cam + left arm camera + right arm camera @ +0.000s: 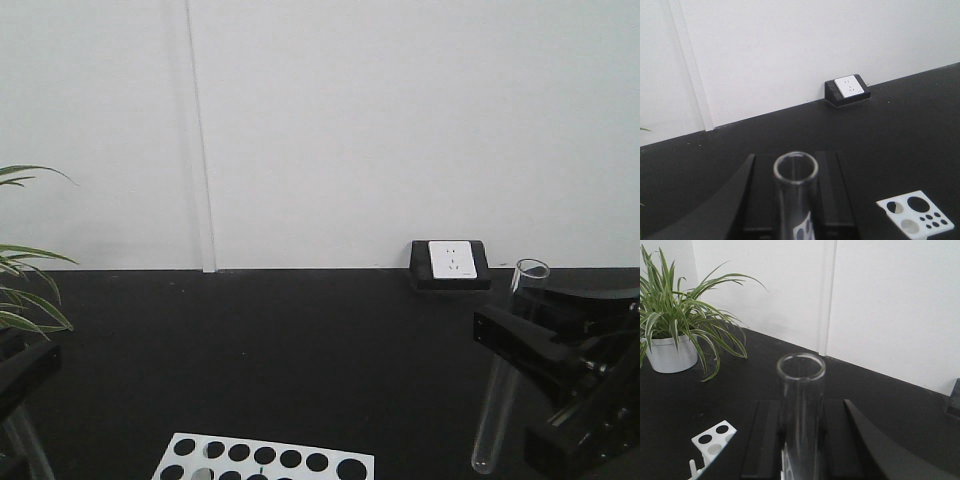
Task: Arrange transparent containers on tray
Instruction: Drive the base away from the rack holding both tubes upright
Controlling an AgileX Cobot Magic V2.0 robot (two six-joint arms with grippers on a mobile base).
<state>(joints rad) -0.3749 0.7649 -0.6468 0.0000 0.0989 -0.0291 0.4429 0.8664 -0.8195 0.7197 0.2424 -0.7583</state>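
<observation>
Your right gripper [800,445] clamps the right tube [801,390] upright, right of the rack [265,470]; your left gripper [796,210] clamps the left tube [796,172] upright, left of the rack. The tray is the rack between them, so you cannot tell which arm is nearer it

I am gripping a test tube [801,395] upright in my right tool [801,450], bottom centre of its wrist view; my left tool [796,215] is clamping a second test tube [795,187] likewise.

table [300,350] black | rack [275,443] white, dark round holes | tube [495,415] clear | plant [690,315] green-white striped | pot [670,352] white
</observation>
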